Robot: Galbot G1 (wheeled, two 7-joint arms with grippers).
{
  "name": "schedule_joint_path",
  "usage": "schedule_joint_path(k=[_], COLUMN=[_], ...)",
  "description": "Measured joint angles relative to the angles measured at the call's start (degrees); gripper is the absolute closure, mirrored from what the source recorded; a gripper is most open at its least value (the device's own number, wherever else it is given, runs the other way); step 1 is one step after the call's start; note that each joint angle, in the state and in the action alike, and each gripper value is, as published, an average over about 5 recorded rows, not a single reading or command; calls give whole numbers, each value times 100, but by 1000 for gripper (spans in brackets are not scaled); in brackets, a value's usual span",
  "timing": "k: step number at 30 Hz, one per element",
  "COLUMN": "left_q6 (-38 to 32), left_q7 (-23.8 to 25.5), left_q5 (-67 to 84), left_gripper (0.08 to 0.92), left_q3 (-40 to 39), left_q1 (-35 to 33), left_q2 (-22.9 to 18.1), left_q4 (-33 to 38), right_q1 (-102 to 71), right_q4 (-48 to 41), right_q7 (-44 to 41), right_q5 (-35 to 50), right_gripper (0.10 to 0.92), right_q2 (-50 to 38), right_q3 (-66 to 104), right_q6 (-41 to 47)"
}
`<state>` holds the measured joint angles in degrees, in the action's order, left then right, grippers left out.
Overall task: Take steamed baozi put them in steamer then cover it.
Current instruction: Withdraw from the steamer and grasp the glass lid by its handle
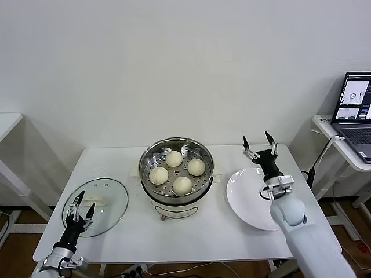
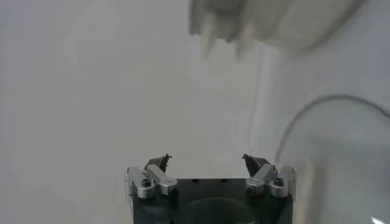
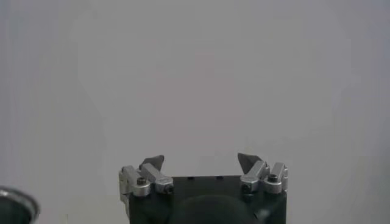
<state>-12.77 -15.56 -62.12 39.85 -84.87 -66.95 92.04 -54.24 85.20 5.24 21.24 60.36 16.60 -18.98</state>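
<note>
Several cream-white baozi (image 1: 174, 158) lie in the shiny steel steamer (image 1: 149, 155) at the table's middle, on its white base. The clear glass cover (image 1: 110, 194) with a white handle lies flat on the table at the left; its rim also shows in the left wrist view (image 2: 317, 109). My left gripper (image 1: 81, 206) is open and empty, over the cover's near edge. My right gripper (image 1: 259, 142) is open and empty, raised above the far edge of the white plate (image 1: 246, 200).
The white plate lies bare on the table to the right of the steamer. A laptop (image 1: 355, 110) stands on a side desk at the far right. Another white table edge (image 1: 8, 124) shows at the far left.
</note>
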Motion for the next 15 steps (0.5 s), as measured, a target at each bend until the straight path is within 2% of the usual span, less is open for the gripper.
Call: schedule_joint_path(k=[15], left_q6=[-24], left_q7=[-450], left_q5=[-597], left_gripper=[177], left_q3=[-59], left_q1=[494], left_q2=[-99], left_q4=[-825], right_q1=[-713], right_q4=[20], right_q7=[-9], right_q5=[-303], right_gripper=[203], right_q2=[479], right_q3=[496], right_q6=[-139])
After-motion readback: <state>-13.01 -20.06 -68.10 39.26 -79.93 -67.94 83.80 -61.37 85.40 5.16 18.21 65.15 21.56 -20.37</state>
